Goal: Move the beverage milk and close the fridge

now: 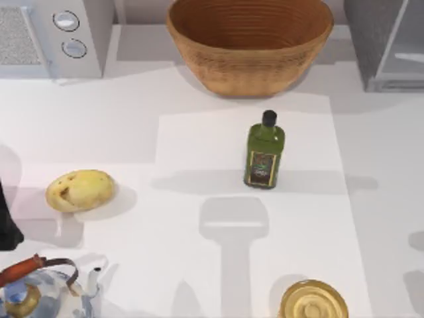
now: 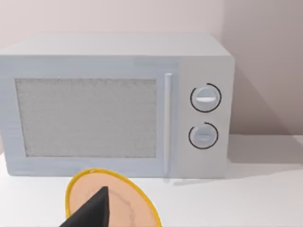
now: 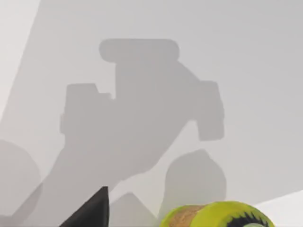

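Observation:
The beverage milk is out of view. The fridge (image 1: 372, 36), a grey speckled box, stands at the table's back right corner, with its pale framed door panel (image 1: 405, 56) on its right side. A dark part of my left arm (image 1: 6, 225) shows at the table's left edge. One dark fingertip (image 2: 94, 208) of the left gripper points toward the microwave (image 2: 113, 104). One dark fingertip (image 3: 90, 210) of the right gripper hangs over the white table, where a gripper-shaped shadow (image 3: 137, 113) lies.
A wicker basket (image 1: 249, 40) stands at the back centre and a white microwave (image 1: 53, 33) at the back left. A green oil bottle (image 1: 265, 151) stands mid-table. A potato (image 1: 79, 190) lies left, a kettle (image 1: 40, 291) front left, a yellow jar (image 1: 313, 301) front right.

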{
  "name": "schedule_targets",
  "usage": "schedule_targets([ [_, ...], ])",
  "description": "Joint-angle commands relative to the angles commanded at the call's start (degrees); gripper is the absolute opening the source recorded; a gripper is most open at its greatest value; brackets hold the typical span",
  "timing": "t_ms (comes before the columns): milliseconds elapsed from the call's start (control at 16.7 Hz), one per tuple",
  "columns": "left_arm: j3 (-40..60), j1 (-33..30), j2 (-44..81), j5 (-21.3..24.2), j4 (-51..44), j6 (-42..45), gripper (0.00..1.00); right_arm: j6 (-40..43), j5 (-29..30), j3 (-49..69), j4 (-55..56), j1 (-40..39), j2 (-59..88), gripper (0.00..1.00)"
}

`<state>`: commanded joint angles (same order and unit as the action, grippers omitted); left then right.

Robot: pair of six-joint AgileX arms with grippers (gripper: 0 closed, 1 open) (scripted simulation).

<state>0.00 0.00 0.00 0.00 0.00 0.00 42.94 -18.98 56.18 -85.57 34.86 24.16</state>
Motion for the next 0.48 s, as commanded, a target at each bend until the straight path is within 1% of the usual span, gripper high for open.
schedule_targets([
  [480, 0.0, 0.0, 0.0, 0.0, 0.0, 0.0, 1.00, 41.2, -18.5, 13.6, 0.3, 35.2, 39.8, 1.00],
])
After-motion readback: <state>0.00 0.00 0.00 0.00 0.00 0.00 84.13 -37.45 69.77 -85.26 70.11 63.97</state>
